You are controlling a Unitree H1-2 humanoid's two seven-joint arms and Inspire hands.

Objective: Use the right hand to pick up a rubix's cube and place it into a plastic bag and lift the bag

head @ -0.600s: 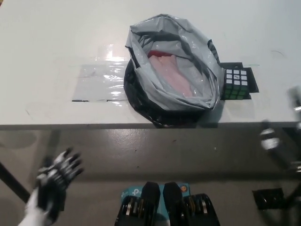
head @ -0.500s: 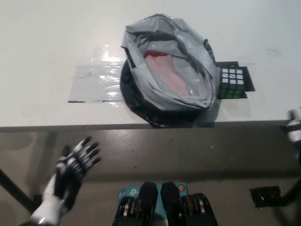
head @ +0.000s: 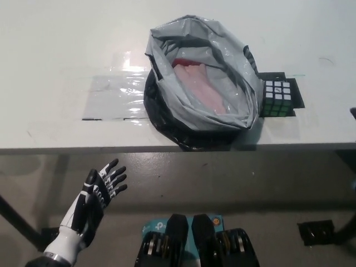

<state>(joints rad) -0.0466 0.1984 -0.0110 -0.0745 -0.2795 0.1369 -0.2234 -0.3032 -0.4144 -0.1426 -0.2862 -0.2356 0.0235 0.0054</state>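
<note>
Cube untouched — right hand rose.

The robot's left hand is slim and jointed like a skeleton, its fingers built of black segments broken by short white bands, with black tips. The back of the hand is black with white panels along its length, and it narrows into a smooth white wrist cuff that meets a darker, greyish ring at the picture's lower edge. Of the right arm only a small black sliver shows at the right border, too little to make out any detail.
</note>
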